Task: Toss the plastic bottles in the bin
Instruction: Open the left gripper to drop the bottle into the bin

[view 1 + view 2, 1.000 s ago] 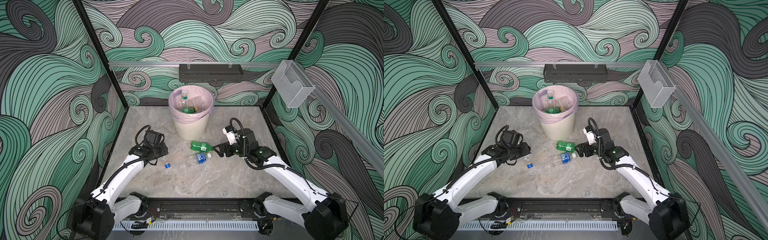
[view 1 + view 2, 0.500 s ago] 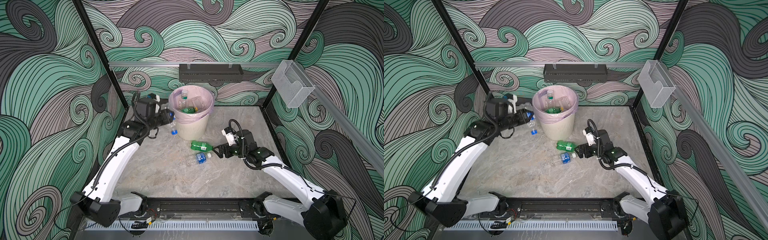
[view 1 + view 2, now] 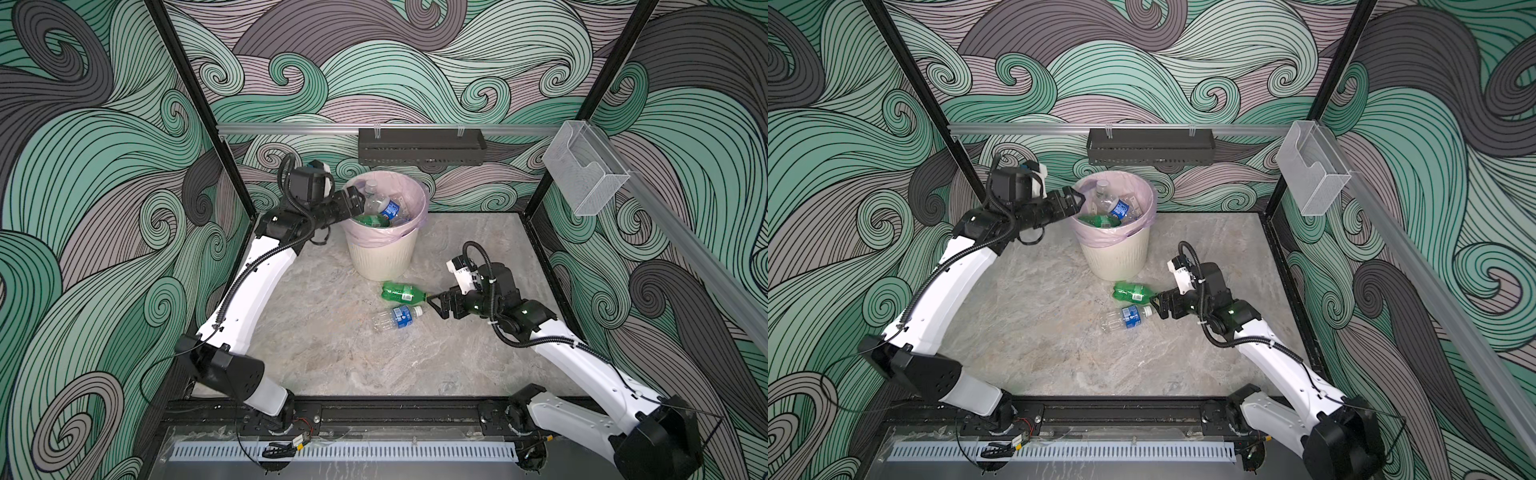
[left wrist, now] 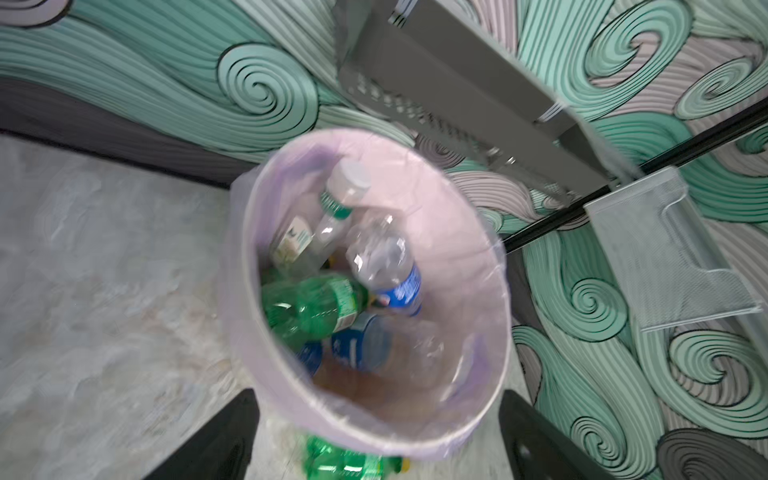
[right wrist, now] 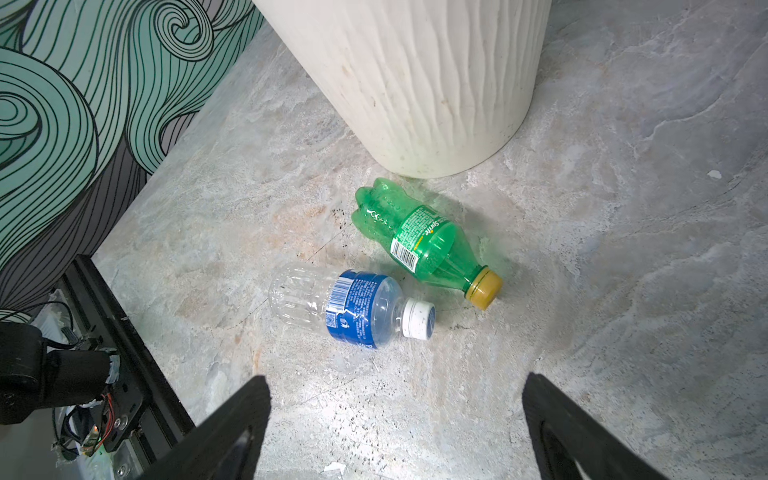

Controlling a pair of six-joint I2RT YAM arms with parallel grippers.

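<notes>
Fingers (image 4: 216,436) spread wide with nothing between them, my left hand (image 3: 358,202) hangs at the rim of the bin (image 3: 382,257), over the fold of its pink liner (image 3: 419,203). Just ahead of that hand, inside the bin, a clear bottle with a blue label (image 4: 386,266) leans across a green bottle (image 4: 316,307). Farther from the hand stands a white-capped bottle (image 4: 328,216) with a green-and-white label (this wrist picture is blurred, so I cannot tell whether the blue-labelled one lies at rest). My right hand (image 3: 434,306) sits low over the bench (image 3: 332,353), opened just as wide and holding nothing. Just ahead of its fingertips lies a yellow-capped green bottle (image 5: 419,237) on its side, cap toward the hand and base near the foot of the bin. To that hand's left, close beside the green one but apart from it, a clear blue-labelled bottle with a white cap (image 5: 349,309) lies on its side, cap also toward the hand.
</notes>
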